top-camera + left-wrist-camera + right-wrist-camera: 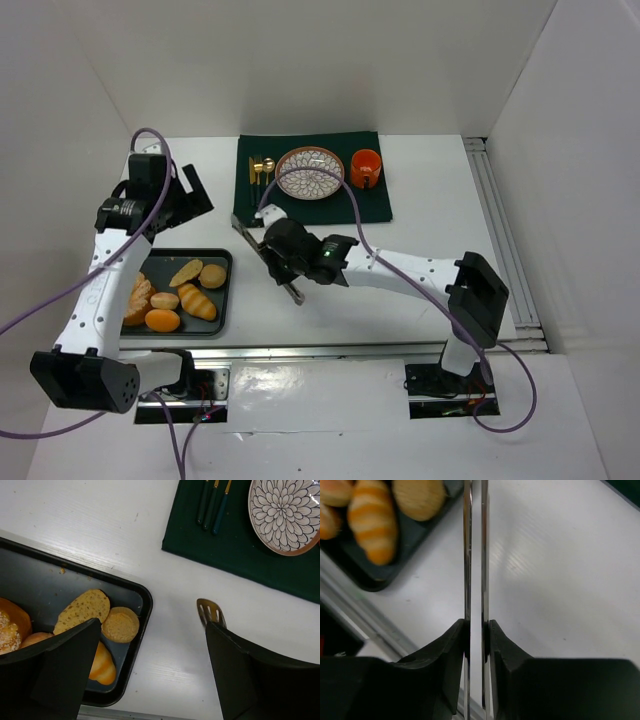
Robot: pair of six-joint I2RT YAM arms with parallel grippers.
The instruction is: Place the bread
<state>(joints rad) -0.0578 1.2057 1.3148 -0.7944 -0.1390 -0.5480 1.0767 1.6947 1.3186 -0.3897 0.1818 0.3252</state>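
Note:
The bread [213, 275], a small round tan bun, lies in the black tray [226, 300] at its far right corner. It also shows in the left wrist view [120, 624] and the right wrist view [418, 497]. My left gripper [190, 195] is open and empty, above the table behind the tray's back rim. My right gripper [276, 260] is shut on metal tongs [262, 258] just right of the tray. The tongs' two arms [465, 555] run forward from between my fingers [476, 625] and point past the bun. The tongs' slotted tip [210, 612] shows in the left wrist view.
The tray also holds a ridged golden roll [196, 301], a flat bread slice [186, 272], an orange oval piece [162, 320] and other rolls. A green mat [370, 205] at the back carries a patterned plate [310, 172], an orange cup [365, 168] and cutlery [260, 170].

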